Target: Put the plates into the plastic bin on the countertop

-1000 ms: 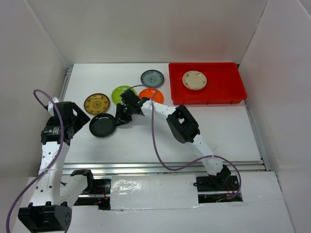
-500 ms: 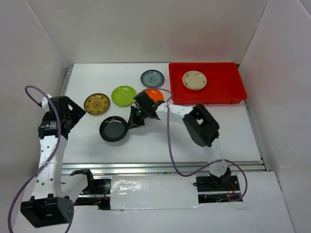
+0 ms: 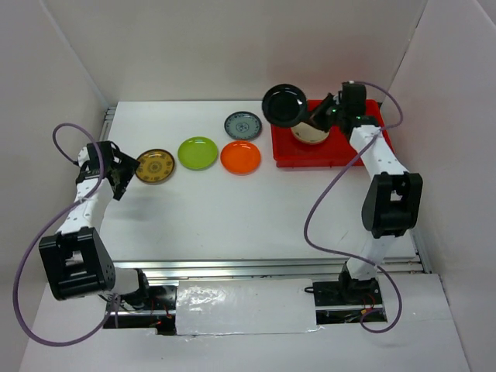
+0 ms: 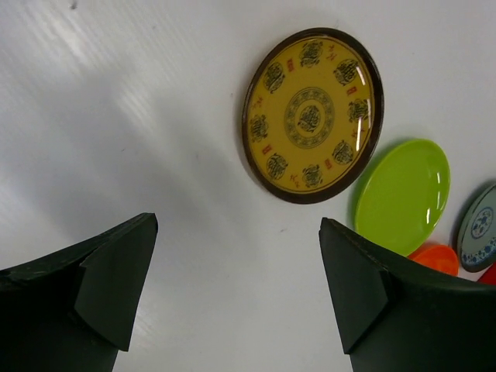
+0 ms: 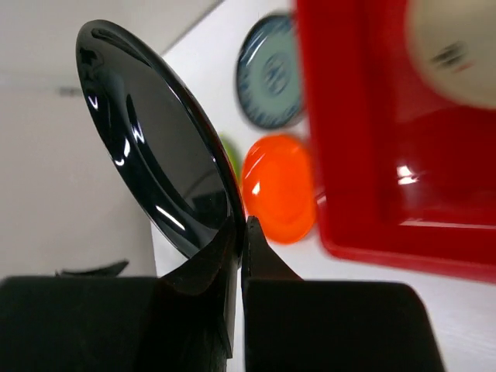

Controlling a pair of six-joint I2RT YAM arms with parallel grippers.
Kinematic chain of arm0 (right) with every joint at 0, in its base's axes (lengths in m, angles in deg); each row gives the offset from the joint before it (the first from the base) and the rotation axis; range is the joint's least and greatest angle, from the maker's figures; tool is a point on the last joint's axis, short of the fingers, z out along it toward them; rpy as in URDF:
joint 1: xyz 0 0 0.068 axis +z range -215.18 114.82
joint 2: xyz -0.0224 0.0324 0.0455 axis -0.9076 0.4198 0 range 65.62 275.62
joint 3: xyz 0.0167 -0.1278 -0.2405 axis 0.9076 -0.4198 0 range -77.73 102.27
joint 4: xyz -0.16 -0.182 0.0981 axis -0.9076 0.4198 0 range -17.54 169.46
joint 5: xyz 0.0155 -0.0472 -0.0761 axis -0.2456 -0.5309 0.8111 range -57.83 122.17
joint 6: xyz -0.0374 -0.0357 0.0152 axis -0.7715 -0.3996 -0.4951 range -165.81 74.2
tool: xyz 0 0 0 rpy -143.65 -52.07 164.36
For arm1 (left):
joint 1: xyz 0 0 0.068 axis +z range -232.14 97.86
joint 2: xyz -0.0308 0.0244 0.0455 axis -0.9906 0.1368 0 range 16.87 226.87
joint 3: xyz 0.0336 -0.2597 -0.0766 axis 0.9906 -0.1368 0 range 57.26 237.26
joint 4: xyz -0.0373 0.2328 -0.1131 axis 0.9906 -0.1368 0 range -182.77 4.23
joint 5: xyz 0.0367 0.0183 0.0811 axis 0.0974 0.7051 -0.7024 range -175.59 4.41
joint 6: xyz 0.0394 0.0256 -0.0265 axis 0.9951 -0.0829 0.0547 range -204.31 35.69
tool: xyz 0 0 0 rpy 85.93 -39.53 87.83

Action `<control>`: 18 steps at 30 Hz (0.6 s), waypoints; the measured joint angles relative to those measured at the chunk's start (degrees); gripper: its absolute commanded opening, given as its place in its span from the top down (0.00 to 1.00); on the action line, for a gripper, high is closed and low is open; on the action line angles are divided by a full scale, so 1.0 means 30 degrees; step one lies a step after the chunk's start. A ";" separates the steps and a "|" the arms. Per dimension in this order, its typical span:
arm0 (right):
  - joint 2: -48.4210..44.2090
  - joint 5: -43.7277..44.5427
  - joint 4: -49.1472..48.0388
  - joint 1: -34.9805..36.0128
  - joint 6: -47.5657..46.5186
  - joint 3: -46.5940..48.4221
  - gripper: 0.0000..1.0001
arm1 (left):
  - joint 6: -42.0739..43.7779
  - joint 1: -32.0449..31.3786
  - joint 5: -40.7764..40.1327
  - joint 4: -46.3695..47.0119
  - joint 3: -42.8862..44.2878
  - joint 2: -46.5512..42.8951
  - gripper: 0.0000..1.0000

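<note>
L claw spread wide, empty, low over white desk. Just ahead of it: brown-gold patterned round saucer. Beyond that: lime green saucer, orange saucer, blue-grey patterned saucer. R claw clenched on rim of glossy black round saucer, held tilted in air. Shallow red plastic bin lies below claw, w/ cream saucer inside. Approx progress: 1 binned, 1 in transit, 4 on desk to go.

Glossy, mirror-smooth black plate pinched by the right gripper, shiny red plastic bin just beyond, glazed gold plate on matt white countertop ahead of matt black left fingers
</note>
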 measured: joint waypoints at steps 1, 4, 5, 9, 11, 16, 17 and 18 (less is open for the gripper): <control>0.0452 0.0007 0.0226 -0.0787 0.0000 0.0437 1.00 | -0.0087 0.0000 0.0131 0.0517 0.0000 0.0335 0.01; 0.2514 -0.0029 0.0670 -0.2674 0.0058 0.2229 1.00 | -0.0357 0.0007 0.0882 0.1902 0.0153 0.1894 0.01; 0.3453 -0.0066 0.0896 -0.3228 0.0102 0.3104 1.00 | -0.0423 0.0015 0.1180 0.2200 0.0342 0.2688 0.01; 0.6703 0.0022 0.1180 -0.4867 0.0393 0.5173 1.00 | -0.0459 0.0044 0.1974 0.3147 0.0685 0.5093 0.01; 0.7854 0.0022 0.1566 -0.5355 0.0539 0.5829 1.00 | -0.0444 0.0051 0.2135 0.3257 0.0685 0.5552 0.01; 0.9435 -0.0029 0.2295 -0.5632 0.0539 0.6623 0.90 | -0.0393 0.0051 0.2404 0.3439 0.0816 0.5661 0.01; 0.9486 -0.0087 0.2361 -0.5574 0.0532 0.6623 0.76 | -0.0386 0.0051 0.2419 0.3410 0.0918 0.5661 0.01; 0.9486 -0.0211 0.2390 -0.5508 0.0597 0.6630 0.55 | -0.0379 0.0051 0.2455 0.3424 0.1035 0.5668 0.01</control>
